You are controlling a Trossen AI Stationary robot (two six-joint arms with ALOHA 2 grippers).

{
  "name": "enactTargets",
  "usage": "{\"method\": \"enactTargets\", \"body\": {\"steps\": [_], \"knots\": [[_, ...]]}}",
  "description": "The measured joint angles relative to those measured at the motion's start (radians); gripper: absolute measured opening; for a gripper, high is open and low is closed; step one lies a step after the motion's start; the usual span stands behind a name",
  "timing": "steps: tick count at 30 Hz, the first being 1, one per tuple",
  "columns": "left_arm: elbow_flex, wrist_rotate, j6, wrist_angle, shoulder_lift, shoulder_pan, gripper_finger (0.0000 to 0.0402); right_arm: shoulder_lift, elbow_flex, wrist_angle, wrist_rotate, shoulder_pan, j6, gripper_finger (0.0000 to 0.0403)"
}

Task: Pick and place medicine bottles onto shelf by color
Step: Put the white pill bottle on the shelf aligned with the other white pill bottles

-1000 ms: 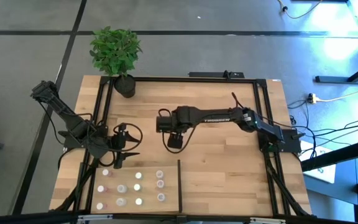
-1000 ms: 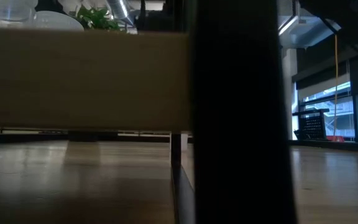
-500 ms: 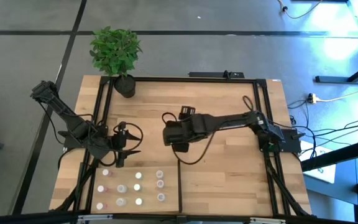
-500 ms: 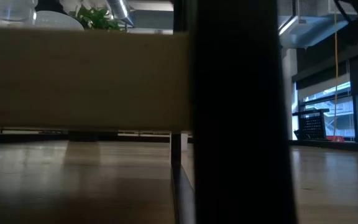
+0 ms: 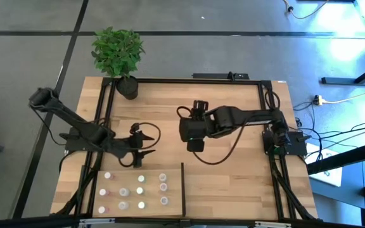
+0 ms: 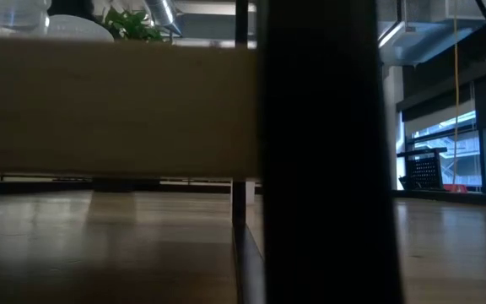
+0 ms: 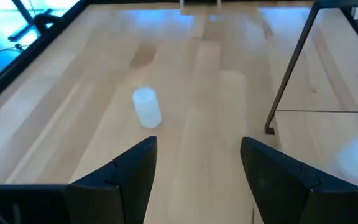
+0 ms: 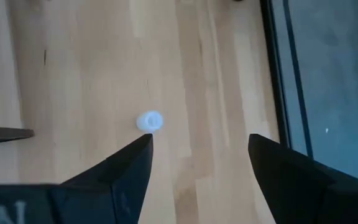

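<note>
The plant [image 5: 117,50] in its black pot stands at the table's [image 5: 233,183] far left corner, and everything else I'll place from there. Nearer me and a little to the right of the plant, the left gripper [image 5: 146,145] hangs over bare wood, just beyond the far edge of the shelf [image 5: 173,190]. Its two fingers [image 7: 129,171] stand apart with nothing between them. From its own camera one small whitish bottle [image 7: 146,107] stands upright on the wood ahead of the open jaws, apart from them; I can't tell its top colour.

The shelf lies in the near left corner of the table, straight toward me from the plant, edged by thin black rails [image 5: 183,189]. On it sit the medicine bottles [image 5: 140,190], about a dozen tiny white dots set in loose rows, some with pinkish sides, all standing apart from one another.

Farther right of the plant, about mid-table, the right gripper [image 5: 195,144] points down at the wood. Its jaws are spread wide and hold nothing. Its camera shows one small pale bottle [image 8: 149,121] on the boards, near one finger [image 8: 126,168] tip but not touching it.

The table-level camera is blocked by a wooden board [image 6: 112,105] and a dark post [image 6: 323,152].
</note>
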Motion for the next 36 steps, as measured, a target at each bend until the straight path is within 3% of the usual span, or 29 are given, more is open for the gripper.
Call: {"method": "enactTargets", "body": {"steps": [7, 15, 25, 36], "knots": [[-0.009, 0.065, 0.091, 0.153, 0.13, 0.108, 0.0225, -0.008, 0.0, -0.005, -0.018, 0.0, -0.078, 0.0265], [-0.009, 0.281, 0.094, 0.347, 0.272, 0.266, 0.0225, -0.008, 0.0, -0.026, -0.018, -0.002, -0.116, 0.0265], [-0.009, 0.338, 0.094, 0.417, 0.34, 0.364, 0.0225, -0.008, 0.0, -0.042, -0.018, -0.005, -0.101, 0.0265], [-0.009, 0.361, 0.094, 0.443, 0.366, 0.385, 0.0225, -0.008, 0.0, 0.088, -0.017, -0.005, -0.102, 0.0265]]}}
